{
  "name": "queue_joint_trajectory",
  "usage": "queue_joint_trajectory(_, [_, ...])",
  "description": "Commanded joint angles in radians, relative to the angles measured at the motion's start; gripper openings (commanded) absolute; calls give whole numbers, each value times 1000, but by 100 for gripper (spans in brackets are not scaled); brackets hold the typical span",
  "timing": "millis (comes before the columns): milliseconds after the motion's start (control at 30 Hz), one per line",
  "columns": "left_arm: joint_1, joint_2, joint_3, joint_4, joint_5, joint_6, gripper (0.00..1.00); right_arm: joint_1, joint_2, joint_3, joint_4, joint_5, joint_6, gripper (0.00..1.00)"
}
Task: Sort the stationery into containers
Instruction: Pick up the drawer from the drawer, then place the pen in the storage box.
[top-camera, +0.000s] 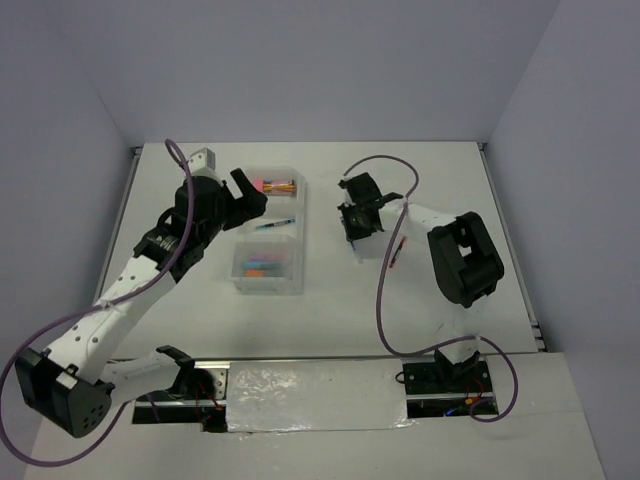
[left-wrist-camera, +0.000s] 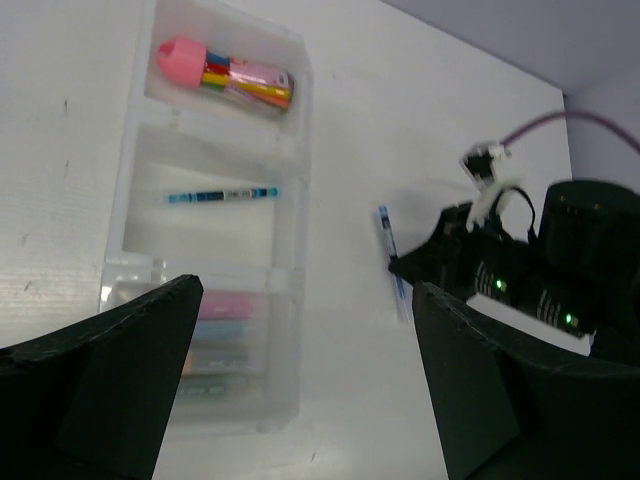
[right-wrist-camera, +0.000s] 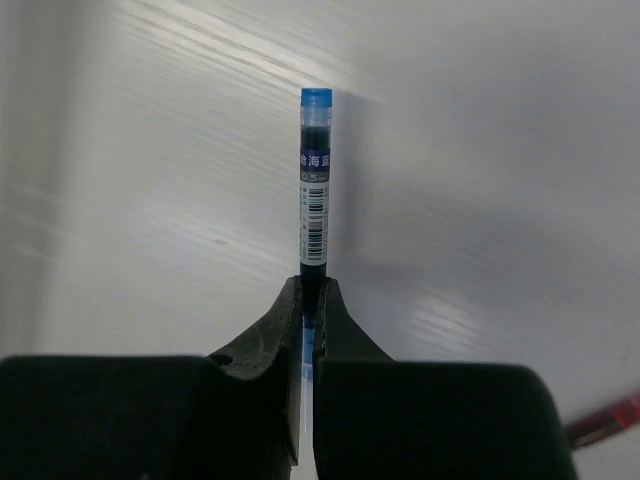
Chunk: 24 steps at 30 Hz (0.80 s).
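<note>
The translucent white tray (top-camera: 301, 215) lies left of centre, three compartments in a row. The far one holds a clear tube of coloured sticks with a pink cap, the middle one a thin blue pen (top-camera: 275, 225), the near one pastel highlighters (top-camera: 265, 268). My left gripper (top-camera: 250, 195) is open and empty above the tray's left side; its wrist view shows the tray (left-wrist-camera: 292, 190) between its fingers (left-wrist-camera: 150, 340). My right gripper (top-camera: 356, 226) is shut on a second blue pen (right-wrist-camera: 314, 190), low over the table right of the tray; this pen also shows in the left wrist view (left-wrist-camera: 392, 262).
A red pen (top-camera: 398, 250) lies on the table just right of my right gripper; its tip shows in the right wrist view (right-wrist-camera: 603, 424). The right arm's elbow (top-camera: 465, 258) stands to the right. Walls close the table at back and sides.
</note>
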Motion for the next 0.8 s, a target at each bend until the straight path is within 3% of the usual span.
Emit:
queue_joint_trajectory(0, [-1, -95, -34, -73, 129, 131, 99, 108, -82, 139, 76, -65, -158, 0])
queue_joint_trajectory(267, [5, -253, -15, -384, -165, 120, 99, 301, 33, 389, 88, -33, -406, 1])
queue_joint_trajectory(467, [8, -300, 11, -406, -120, 197, 99, 318, 197, 592, 6, -62, -464, 6])
queue_joint_trajectory(533, [8, -325, 8, -396, -113, 221, 99, 321, 223, 647, -13, -49, -466, 14])
queue_joint_trajectory(633, [8, -368, -6, -403, -159, 235, 99, 324, 246, 683, -7, -41, -455, 31])
queue_joint_trajectory(700, [8, -398, -23, -393, -170, 243, 99, 324, 235, 687, 7, -45, -451, 60])
queue_joint_trajectory(733, [8, -406, -43, -380, -173, 245, 99, 326, 226, 687, 12, -48, -436, 67])
queue_joint_trajectory(767, [8, -417, -52, -378, -181, 238, 99, 323, 209, 674, 27, -73, -429, 84])
